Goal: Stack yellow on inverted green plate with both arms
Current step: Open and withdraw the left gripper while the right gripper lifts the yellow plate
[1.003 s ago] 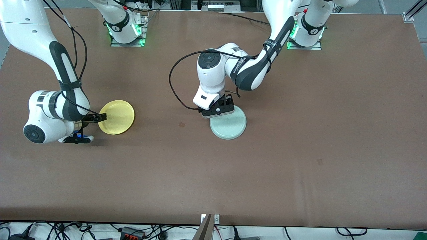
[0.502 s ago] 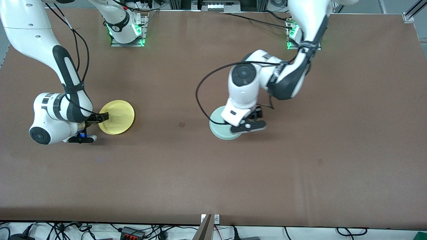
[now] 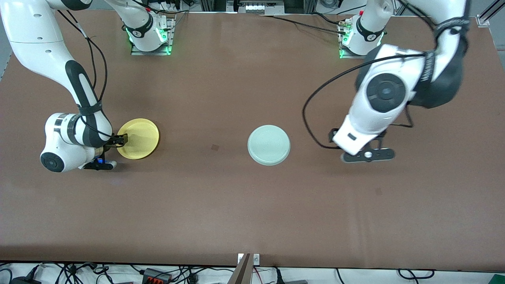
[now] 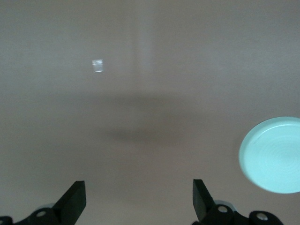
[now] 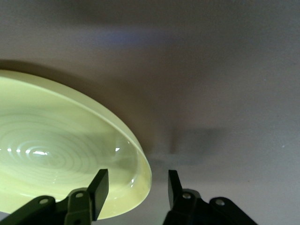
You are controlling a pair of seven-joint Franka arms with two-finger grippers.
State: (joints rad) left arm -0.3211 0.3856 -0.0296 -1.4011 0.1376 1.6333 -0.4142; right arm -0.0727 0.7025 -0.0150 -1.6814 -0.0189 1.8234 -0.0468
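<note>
Gripping the yellow plate's rim for the lift

You have the right hand (image 3: 118, 141) low at the edge of the yellow plate (image 3: 139, 138), and the right wrist view shows its fingers (image 5: 99, 188) straddling the rim, one over the plate's inside and one outside it, with a gap between them: not closed on it yet. The plate rests on the surface (image 3: 221, 205), right way up. The green plate (image 3: 269, 144) lies alone mid-surface, its base facing up, so the flip looks done to you. Your left hand (image 3: 367, 155) hangs over bare surface toward the left arm's end, fingers spread wide and holding nothing; the left wrist view shows the green plate off to one side of it.

Next, by my reading, you should close the right hand on the rim, raise the yellow plate level, carry it over the green plate and set it down centred. A thin rim grip may let the plate droop.
</note>
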